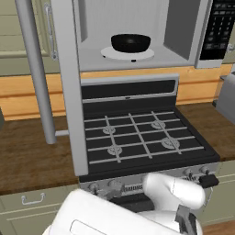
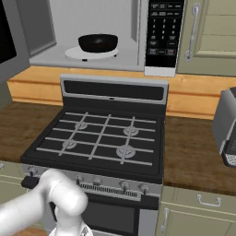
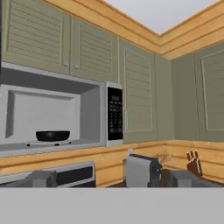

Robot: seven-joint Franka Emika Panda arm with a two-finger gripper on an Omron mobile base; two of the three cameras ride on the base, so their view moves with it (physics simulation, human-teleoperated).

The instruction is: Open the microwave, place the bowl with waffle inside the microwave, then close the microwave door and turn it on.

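- We see a kitchen with a brown wooden counter (image 1: 32, 151), a light wood wall strip behind it, and pale green cabinets (image 3: 92, 65) up high.
- A black gas stove (image 2: 99, 138) with grey grates sits in the middle of the counter, with knobs along its near edge.
- The microwave (image 1: 137, 27) hangs right above the far side of the stove, and it is open.
- The microwave door (image 1: 69, 92) swings out toward us on the left side, and its long grey bar handle (image 1: 36, 73) stands out further left.
- The black bowl (image 1: 131, 42) sits inside the microwave, on the white round plate (image 1: 110, 53) in the middle of the floor.
- We cannot see the waffle from here, because the side of the bowl hides what is in it.
- The dark button panel (image 2: 163, 30) is on the right side of the microwave.
- A silver toaster (image 2: 226, 129) stands on the counter to the right of the stove, and in the hand view a brown knife block (image 3: 194, 162) stands further right.
- The white arm (image 1: 174, 190) is low and near, in front of the stove.
- The gripper (image 3: 111, 178) has its two dark fingers (image 3: 41, 178) wide apart, with nothing between them, well away from the microwave.
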